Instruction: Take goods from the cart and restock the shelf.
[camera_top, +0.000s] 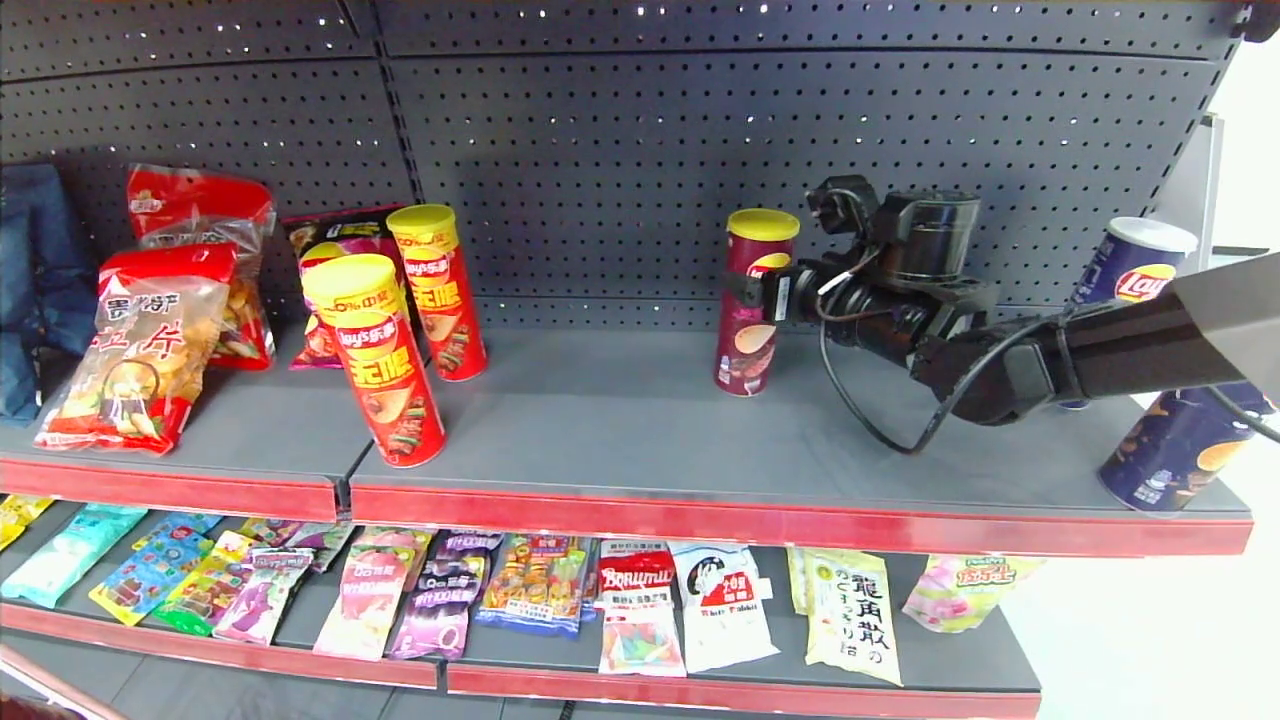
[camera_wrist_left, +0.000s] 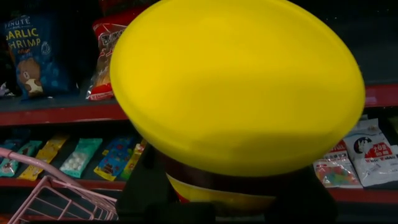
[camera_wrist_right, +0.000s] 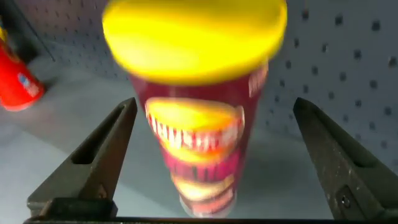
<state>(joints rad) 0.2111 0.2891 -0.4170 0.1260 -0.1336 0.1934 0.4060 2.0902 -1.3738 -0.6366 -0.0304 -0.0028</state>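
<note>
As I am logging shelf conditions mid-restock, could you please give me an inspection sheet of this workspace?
Surface: grey upper shelf, red front edge.
Job's things: maroon can upright on that shelf; yellow-lidded can in the left gripper; pink cart close by.
Clutter: red cans, snack bags and blue cans on the same shelf; sachets on the lower shelf.
Grippers: right gripper open, straddling the maroon can without touching; left gripper shut on its can.
Cables: black cable looping under the right arm.
Surroundings: dark pegboard behind the shelf.
</note>
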